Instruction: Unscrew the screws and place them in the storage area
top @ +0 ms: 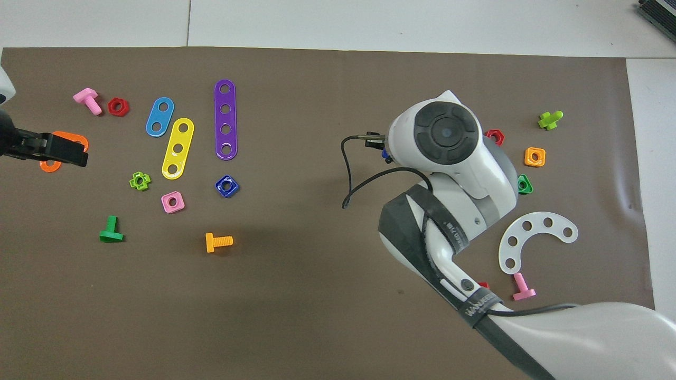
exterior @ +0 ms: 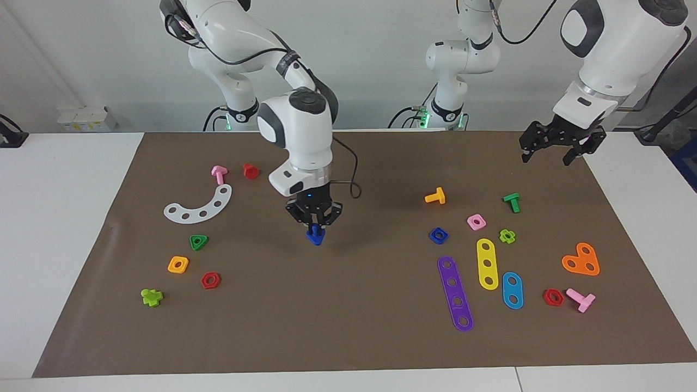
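The right gripper (exterior: 315, 227) hung point-down over the bare middle of the brown mat (exterior: 348, 337), toward the right arm's end, its fingers clamped on the stem of the dark-blue bolt (exterior: 315, 237). The bolt's long axis ran vertically: stem up between the fingers, flat triangular head at the bottom, one corner of the triangle pointing away from the robots. The head hung clear of the mat. In the overhead view the arm's wrist covered the bolt almost entirely.

The matching dark-blue square nut (exterior: 438, 235) lay flat, hole upward, toward the left arm's end, well apart from the bolt. Around it lay an orange bolt (exterior: 435, 196), a pink square nut (exterior: 476, 221), a light-green cross nut (exterior: 507, 236), a green bolt (exterior: 512, 202), and purple (exterior: 455, 293), yellow (exterior: 487, 263) and blue (exterior: 512, 290) perforated strips.

Toward the right arm's end lay a white curved strip (exterior: 199, 206), a green triangular nut (exterior: 199, 242), an orange square nut (exterior: 178, 264), a red hexagonal nut (exterior: 210, 280), a light-green cross bolt (exterior: 152, 297), a pink bolt (exterior: 219, 174) and a red piece (exterior: 250, 171). Bare mat lay between the bolt and these parts.

The left gripper (exterior: 561, 147) waited with fingers spread and holding nothing, raised over the mat's edge at the left arm's end; in the overhead view it overlapped the orange heart-shaped plate (exterior: 581, 261).
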You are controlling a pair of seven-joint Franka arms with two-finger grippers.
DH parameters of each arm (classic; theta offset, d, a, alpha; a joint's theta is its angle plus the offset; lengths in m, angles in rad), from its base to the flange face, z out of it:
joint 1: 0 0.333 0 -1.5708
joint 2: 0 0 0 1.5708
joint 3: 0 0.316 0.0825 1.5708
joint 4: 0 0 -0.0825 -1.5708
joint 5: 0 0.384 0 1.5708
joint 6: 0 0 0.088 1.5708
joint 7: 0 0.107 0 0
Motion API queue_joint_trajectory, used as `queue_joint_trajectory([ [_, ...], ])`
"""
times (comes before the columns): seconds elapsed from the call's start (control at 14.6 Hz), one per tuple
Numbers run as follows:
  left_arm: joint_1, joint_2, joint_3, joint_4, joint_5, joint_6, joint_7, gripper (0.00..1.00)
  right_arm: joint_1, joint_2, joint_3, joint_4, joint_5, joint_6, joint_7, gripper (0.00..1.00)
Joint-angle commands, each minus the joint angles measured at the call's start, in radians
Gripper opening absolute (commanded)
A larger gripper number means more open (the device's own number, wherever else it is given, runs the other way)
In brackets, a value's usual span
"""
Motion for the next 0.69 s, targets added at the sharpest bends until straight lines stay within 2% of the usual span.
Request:
queue_joint_trajectory([
  [0.0,0.016,-0.032,-0.008,-0.035,0.016,0.031,0.017,1.00,-0.009,-0.100,-0.119,-0.134,0.142,0.026,-0.191,0.00],
  [0.14,0.016,-0.032,-0.008,-0.035,0.016,0.031,0.015,1.00,-0.009,-0.134,-0.216,-0.223,0.230,0.090,-0.336,0.00],
  [0.34,0.016,-0.030,-0.008,-0.035,0.016,0.036,0.017,1.00,-0.009,-0.197,-0.317,-0.390,0.269,0.182,-0.498,0.00],
  [0.48,0.016,-0.032,-0.008,-0.038,0.016,0.036,0.014,1.00,-0.009,-0.214,-0.347,-0.498,0.270,0.291,-0.538,0.00],
  [0.62,0.014,-0.033,-0.008,-0.039,0.016,0.032,0.012,1.00,-0.009,-0.214,-0.353,-0.544,0.270,0.347,-0.538,0.00],
])
